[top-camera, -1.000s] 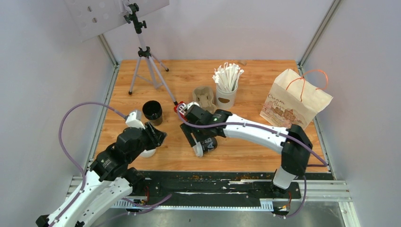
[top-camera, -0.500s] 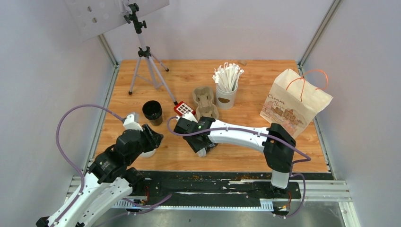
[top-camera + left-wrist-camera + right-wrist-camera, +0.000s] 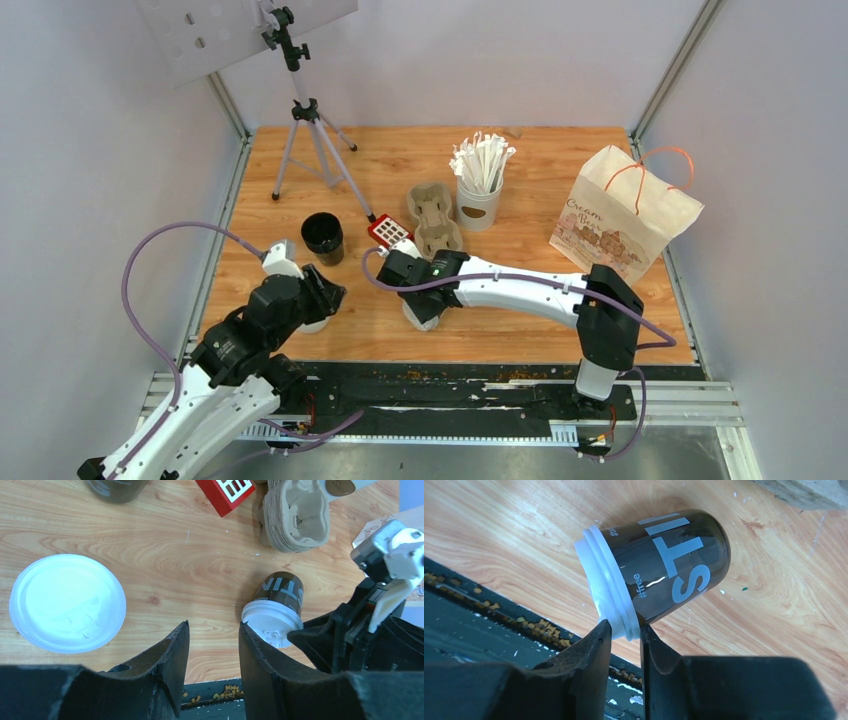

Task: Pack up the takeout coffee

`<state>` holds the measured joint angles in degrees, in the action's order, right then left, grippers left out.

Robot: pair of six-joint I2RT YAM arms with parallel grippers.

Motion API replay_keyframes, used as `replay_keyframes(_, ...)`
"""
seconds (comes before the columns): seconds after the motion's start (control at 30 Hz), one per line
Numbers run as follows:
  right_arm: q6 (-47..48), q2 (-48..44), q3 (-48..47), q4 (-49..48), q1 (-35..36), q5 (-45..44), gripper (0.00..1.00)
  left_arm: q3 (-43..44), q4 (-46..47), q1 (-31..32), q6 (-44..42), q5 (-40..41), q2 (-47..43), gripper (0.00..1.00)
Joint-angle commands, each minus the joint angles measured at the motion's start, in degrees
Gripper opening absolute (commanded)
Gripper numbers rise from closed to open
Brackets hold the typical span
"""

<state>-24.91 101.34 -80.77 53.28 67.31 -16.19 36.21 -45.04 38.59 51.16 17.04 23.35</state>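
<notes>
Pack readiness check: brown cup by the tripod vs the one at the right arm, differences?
Pose: tripod cup stands upright; right-arm cup lies on its side.
Lid: tripod cup is open, a loose white lid lies flat apart from it; right-arm cup is lidded.
Contact: nothing touches the tripod cup; the right end effector pinches the right-arm cup's lid rim.
Both are dark brown.

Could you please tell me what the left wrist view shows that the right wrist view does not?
Only the left wrist view: a loose white lid, the pulp cup tray, a red-and-white item and the open left claw. Only the right wrist view: the "#free" print on the lidded brown cup and the right claw pinching its lid's rim. Both: that cup lying on its side on the wooden table.
</notes>
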Motion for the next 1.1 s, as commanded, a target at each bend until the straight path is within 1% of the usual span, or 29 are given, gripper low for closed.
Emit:
replay_keyframes(0.0, 0.0, -4.7, 0.9, -3.4, -0.1, 4.5, 0.25, -0.2, 1.6, 0.0, 0.4, 0.0, -0.2, 0.49)
replay_keyframes(0.1, -0.9, -7.6, 1.6, -4.2, -0.6, 8.7, 0.25, 0.4, 2.1, 0.0, -0.5, -1.3, 0.1, 0.49)
replay_keyframes(0.27, -5.5, -15.3, 7.7, -10.3, -4.9, 21.7, 0.25, 1.4, 4.4, 0.0, -3.4, -7.5, 2.5, 0.51)
replay_keyframes(0.33, -8.0, -18.6, 12.1, -14.7, -7.7, 28.3, 0.25, 1.0, 6.4, 0.0, -4.5, -11.8, 4.3, 0.53)
replay_keyframes(0.37, -9.5, -20.0, 14.4, -16.9, -9.1, 31.3, 0.25, 0.5, 7.8, 0.0, -5.1, -15.2, 5.5, 0.53)
replay_keyframes(0.47, -13.2, -23.1, 21.3, -22.7, -12.5, 38.1, 0.25, -0.9, 13.1, 0.1, -6.4, -23.8, 9.6, 0.56)
replay_keyframes(0.57, -16.0, -23.8, 25.8, -27.4, -15.9, 44.0, 0.24, -1.9, 17.5, 0.1, -7.3, -29.6, 13.4, 0.63)
replay_keyframes(0.63, -17.0, -24.1, 27.6, -29.0, -17.3, 45.7, 0.24, -2.5, 20.0, 0.1, -7.8, -31.6, 15.6, 0.67)
replay_keyframes(0.73, -17.7, -24.3, 29.7, -30.9, -19.3, 47.6, 0.24, -3.2, 22.8, 0.1, -8.2, -33.2, 18.1, 0.70)
replay_keyframes(0.9, -17.6, -23.8, 32.4, -32.5, -22.0, 49.7, 0.26, -5.0, 27.2, 0.1, -7.4, -35.2, 22.2, 0.70)
replay_keyframes(1.07, -15.1, -23.0, 33.3, -31.2, -24.7, 49.5, 0.33, -6.3, 31.6, 0.1, -6.3, -35.5, 26.3, 0.69)
